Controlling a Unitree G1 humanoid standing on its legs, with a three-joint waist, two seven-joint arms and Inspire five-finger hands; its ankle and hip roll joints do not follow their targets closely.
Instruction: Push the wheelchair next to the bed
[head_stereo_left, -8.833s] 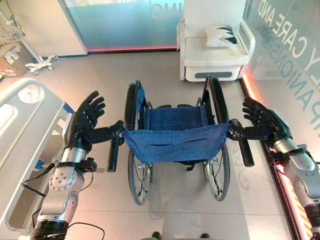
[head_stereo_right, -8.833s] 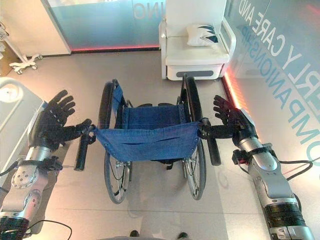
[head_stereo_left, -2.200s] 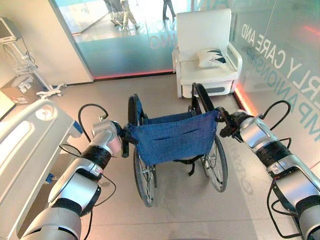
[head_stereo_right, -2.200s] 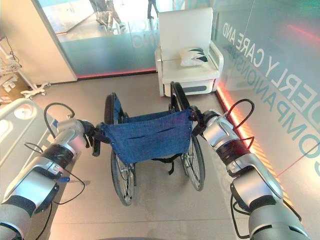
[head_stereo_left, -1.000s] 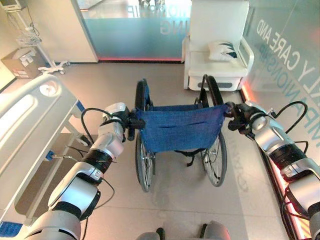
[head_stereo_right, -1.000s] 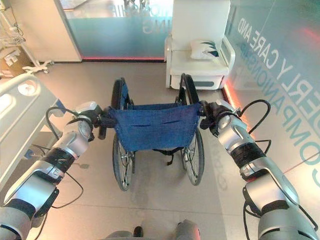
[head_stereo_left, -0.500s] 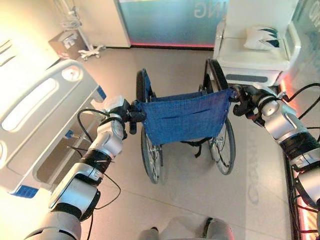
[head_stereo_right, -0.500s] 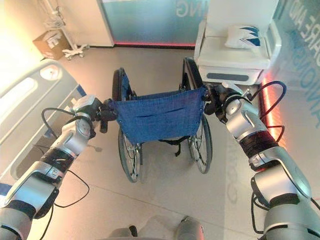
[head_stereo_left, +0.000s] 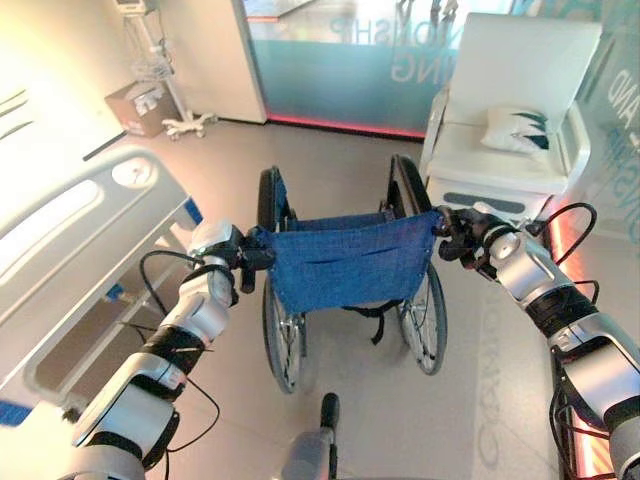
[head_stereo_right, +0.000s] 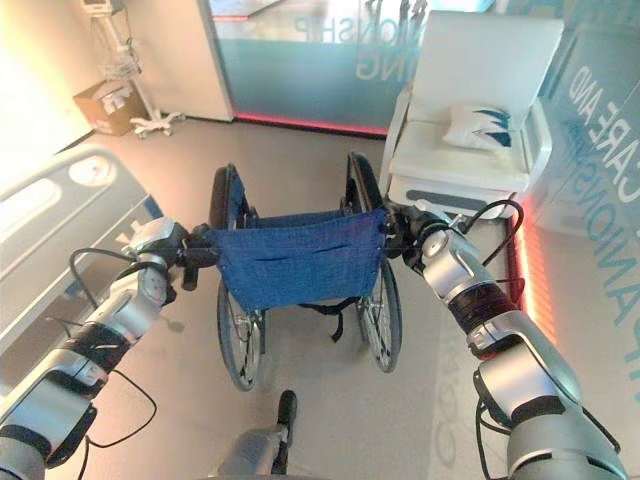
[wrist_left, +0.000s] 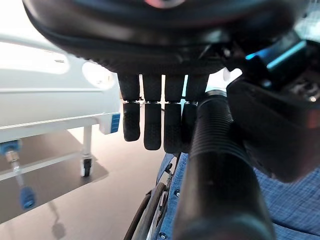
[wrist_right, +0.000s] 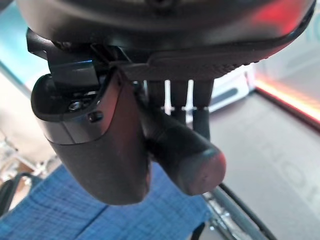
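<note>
The wheelchair (head_stereo_left: 345, 262), with a blue cloth back and large black wheels, stands on the floor straight ahead, its back toward me. My left hand (head_stereo_left: 248, 262) is shut on the left push handle (wrist_left: 220, 165), its fingers (wrist_left: 150, 125) curled over the ribbed black grip. On the other side my right hand (head_stereo_left: 453, 237) is shut on the right push handle (wrist_right: 185, 155), thumb (wrist_right: 100, 150) wrapped beside it. The white bed (head_stereo_left: 70, 250) runs along the left, its footboard a short gap from the wheelchair's left wheel.
A white armchair (head_stereo_left: 500, 160) with a pillow (head_stereo_left: 515, 128) stands just beyond the wheelchair on the right. A glass wall (head_stereo_left: 340, 60) closes the back. A wheeled stand (head_stereo_left: 165, 90) and a cardboard box (head_stereo_left: 135, 105) sit at the back left. Open floor lies between bed and wheelchair.
Both hands, open beside the handles at first, have closed on them and stayed shut. The wheelchair has rolled forward and the view has swung left, bringing the bed closer alongside.
</note>
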